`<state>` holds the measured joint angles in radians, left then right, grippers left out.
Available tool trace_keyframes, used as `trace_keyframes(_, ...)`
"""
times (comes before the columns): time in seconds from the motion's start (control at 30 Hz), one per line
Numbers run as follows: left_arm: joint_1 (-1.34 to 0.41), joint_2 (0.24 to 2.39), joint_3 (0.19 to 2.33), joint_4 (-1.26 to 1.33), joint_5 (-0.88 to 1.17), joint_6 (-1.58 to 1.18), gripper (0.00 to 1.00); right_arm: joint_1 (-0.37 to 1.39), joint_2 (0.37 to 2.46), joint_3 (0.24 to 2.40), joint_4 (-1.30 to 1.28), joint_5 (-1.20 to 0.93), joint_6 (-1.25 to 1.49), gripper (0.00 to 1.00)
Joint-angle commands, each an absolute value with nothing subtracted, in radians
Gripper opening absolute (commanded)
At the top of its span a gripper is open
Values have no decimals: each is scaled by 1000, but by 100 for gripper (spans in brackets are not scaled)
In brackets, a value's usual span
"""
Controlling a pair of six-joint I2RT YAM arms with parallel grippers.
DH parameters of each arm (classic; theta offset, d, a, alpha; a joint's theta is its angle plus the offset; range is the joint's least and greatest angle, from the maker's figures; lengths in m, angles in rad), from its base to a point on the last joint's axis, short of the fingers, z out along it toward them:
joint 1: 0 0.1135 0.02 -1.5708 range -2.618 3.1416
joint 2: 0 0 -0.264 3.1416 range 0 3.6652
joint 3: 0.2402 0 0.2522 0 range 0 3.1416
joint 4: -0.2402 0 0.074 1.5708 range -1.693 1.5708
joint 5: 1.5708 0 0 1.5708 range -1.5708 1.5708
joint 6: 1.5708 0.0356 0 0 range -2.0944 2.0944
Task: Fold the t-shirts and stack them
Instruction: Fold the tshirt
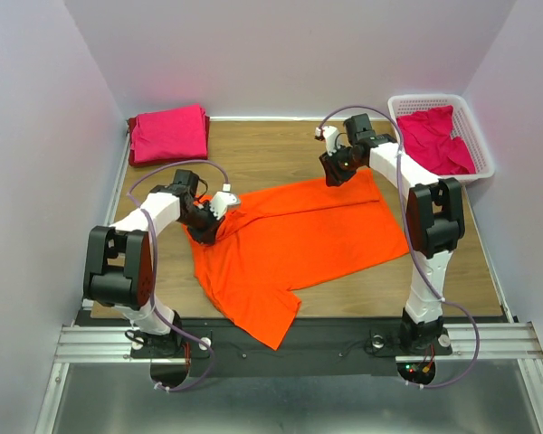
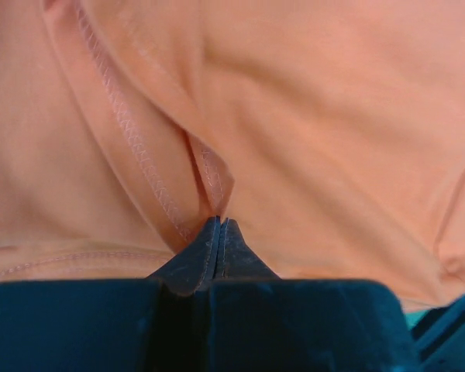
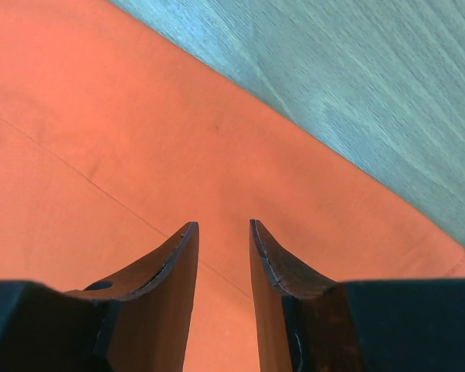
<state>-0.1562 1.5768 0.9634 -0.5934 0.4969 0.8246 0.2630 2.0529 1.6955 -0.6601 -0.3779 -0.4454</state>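
The bright orange t-shirt (image 1: 299,240) lies spread out and rumpled across the middle of the wooden table (image 1: 271,149). My left gripper (image 1: 206,231) is at the shirt's left edge. In the left wrist view it (image 2: 219,221) is shut on a pinched fold of hemmed orange cloth (image 2: 333,139). My right gripper (image 1: 333,176) hovers at the shirt's far edge. Its jaws (image 3: 223,225) stand open over flat orange cloth (image 3: 101,116), with nothing between them. Folded magenta-pink t-shirts (image 1: 169,133) sit stacked at the far left corner.
A white lattice basket (image 1: 425,98) at the far right corner holds a crumpled magenta-pink shirt (image 1: 439,140). Bare table (image 3: 372,77) shows just past the orange shirt's edge in the right wrist view. Pale walls close in three sides.
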Motion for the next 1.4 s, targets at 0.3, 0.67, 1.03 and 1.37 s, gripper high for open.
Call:
trace_keyframes(0.3,-271,1440,1025,-772,538,766,0,256,2005,1694,-655,-348,-471,38)
trace_keyframes(0.67,-348,1502,943,-742,525,744,4,255,2016,1690,-657,-336,-482,38)
trace_keyframes(1.03,-65,1495,1236,-789,634,787,72,184,2046,1703,-657,-227,-541,38)
trace_keyframes(1.37,94,1695,1278,-512,497,591,70,94,2059,1645,-658,-167,-610,36)
